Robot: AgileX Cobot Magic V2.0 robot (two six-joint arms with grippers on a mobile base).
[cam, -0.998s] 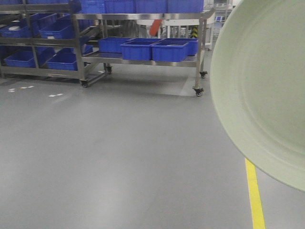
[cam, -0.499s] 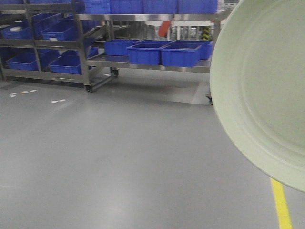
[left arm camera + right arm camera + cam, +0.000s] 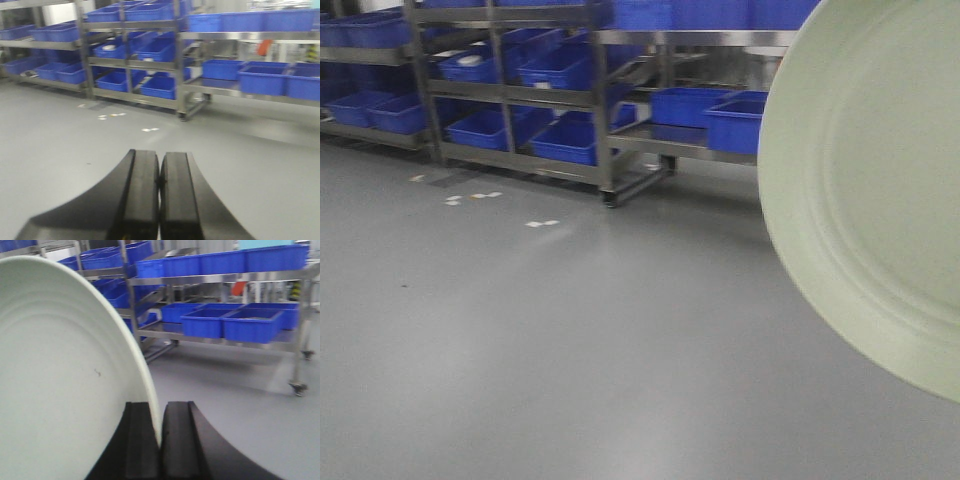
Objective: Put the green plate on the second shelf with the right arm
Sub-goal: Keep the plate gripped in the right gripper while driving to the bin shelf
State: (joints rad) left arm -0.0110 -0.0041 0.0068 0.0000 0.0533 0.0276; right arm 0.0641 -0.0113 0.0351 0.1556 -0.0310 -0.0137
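The right gripper [image 3: 160, 426] pinches the green plate [image 3: 60, 380] by its rim, well apart from the steel rack [image 3: 604, 110], so placing is not yet done; the left gripper [image 3: 160, 172] is closed and empty.

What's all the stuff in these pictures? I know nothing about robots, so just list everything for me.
green plate: one, pale green, held on edge at the right, close to the front camera.
blue bins: many, blue, on the rack shelves; too many to count exactly.
metal racks: several, silver, along the far side, on small wheels.
floor: one, grey, between the robot and the racks.
floor marks: a few, white, near the racks.
left pincer: one, black, shut, holding nothing.
right pincer: one, black, shut on the plate's rim.
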